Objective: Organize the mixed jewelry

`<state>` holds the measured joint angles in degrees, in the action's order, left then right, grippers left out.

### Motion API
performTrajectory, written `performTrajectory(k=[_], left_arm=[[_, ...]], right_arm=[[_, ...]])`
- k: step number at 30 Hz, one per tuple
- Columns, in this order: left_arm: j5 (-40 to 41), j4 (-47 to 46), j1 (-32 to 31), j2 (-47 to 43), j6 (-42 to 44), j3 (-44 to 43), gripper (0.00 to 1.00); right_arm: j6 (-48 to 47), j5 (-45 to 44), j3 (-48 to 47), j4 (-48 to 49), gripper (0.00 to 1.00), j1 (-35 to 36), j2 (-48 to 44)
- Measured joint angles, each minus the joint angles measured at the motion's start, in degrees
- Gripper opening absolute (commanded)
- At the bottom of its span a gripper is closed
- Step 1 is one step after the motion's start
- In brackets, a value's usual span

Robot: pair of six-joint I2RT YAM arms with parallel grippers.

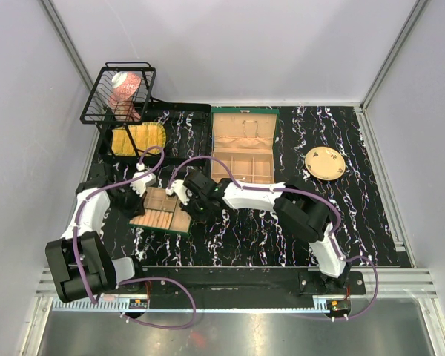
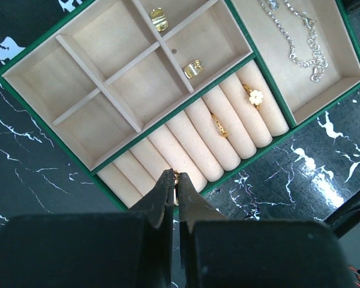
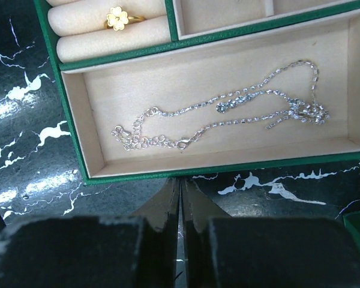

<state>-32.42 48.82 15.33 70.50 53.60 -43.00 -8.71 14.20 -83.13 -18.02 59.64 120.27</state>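
Note:
The green tray [image 2: 42,51] with beige compartments lies below my left gripper [image 2: 176,178], which is shut on a small gold ring [image 2: 177,180] over the ring rolls near the tray's near edge. On the rolls sit a gold flower ring [image 2: 255,96] and another gold ring [image 2: 219,126]. Two gold pieces [image 2: 193,68] lie in the square cells. A silver chain [image 3: 228,111] lies in the long compartment. My right gripper [image 3: 180,183] is shut and empty, just outside that compartment's green wall [image 3: 228,163]. From above, both grippers flank the tray [image 1: 163,215].
The open green jewelry box [image 1: 242,148] stands behind the tray. A round tan plate [image 1: 325,162] sits at the right. A black wire basket [image 1: 119,93] and a black tray with a yellow item [image 1: 137,139] are at the back left.

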Motion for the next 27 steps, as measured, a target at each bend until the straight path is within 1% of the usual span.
performTrajectory(k=[5, 8, 14, 21, 27], left_arm=[[1.09, -1.20, 0.00, 0.33, -1.25, 0.74, 0.00], [1.49, -2.14, 0.00, 1.29, -1.90, 1.27, 0.00], [1.66, -4.02, 0.00, 3.50, -3.67, 1.42, 0.00], [2.08, -6.32, 0.00, 4.63, -5.31, 1.42, 0.00], [2.19, -6.38, 0.00, 4.74, -5.57, 1.42, 0.00]], right_arm=[[0.02, -0.24, 0.02, 0.17, 0.09, 0.00, -0.04], [0.02, -0.31, 0.26, 0.39, 0.12, 0.00, -0.20], [0.00, -1.60, 1.31, 0.96, 0.13, 0.00, -0.94], [-0.02, -2.73, 2.08, 1.49, 0.13, 0.00, -1.79], [-0.24, -3.23, 2.43, 1.68, 0.12, 0.00, -1.81]])
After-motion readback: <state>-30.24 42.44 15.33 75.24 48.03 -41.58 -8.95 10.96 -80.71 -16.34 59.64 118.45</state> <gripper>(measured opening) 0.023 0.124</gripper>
